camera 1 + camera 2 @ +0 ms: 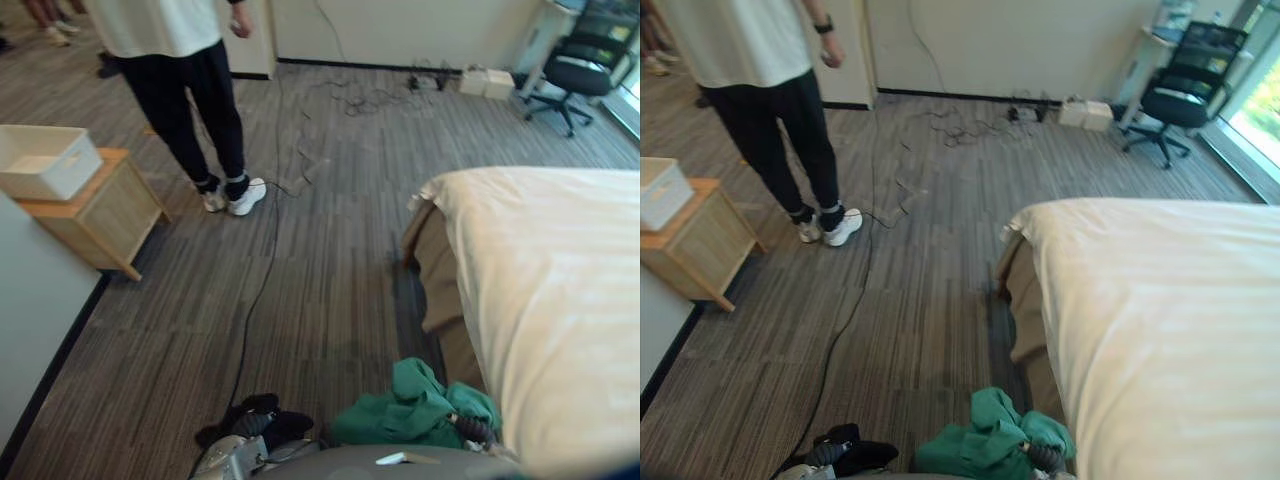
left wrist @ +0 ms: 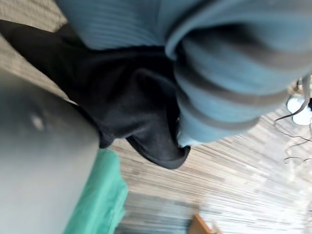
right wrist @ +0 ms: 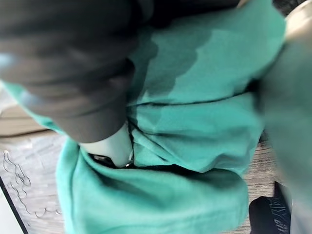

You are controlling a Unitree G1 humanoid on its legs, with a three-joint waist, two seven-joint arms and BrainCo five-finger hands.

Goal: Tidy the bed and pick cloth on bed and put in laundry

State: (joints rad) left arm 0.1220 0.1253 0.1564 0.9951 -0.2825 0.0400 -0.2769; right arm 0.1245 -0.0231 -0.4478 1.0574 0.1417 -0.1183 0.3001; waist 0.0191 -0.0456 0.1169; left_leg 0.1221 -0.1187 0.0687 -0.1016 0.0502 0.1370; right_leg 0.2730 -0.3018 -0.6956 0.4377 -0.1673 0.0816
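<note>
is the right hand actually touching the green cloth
Touching. In the right wrist view, a silver finger of the right hand is pressed into the folds of the green cloth, which bunches close around it with no gap.

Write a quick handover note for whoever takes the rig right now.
Right hand: curled into the green cloth, beside the bed.
Left hand: against a black cloth, grip unclear.
Both cloths are off the bed; its top looks smooth.
Left to do: carry both to laundry, possibly the white bin on the wooden cabinet.
A person stands near it.
</note>
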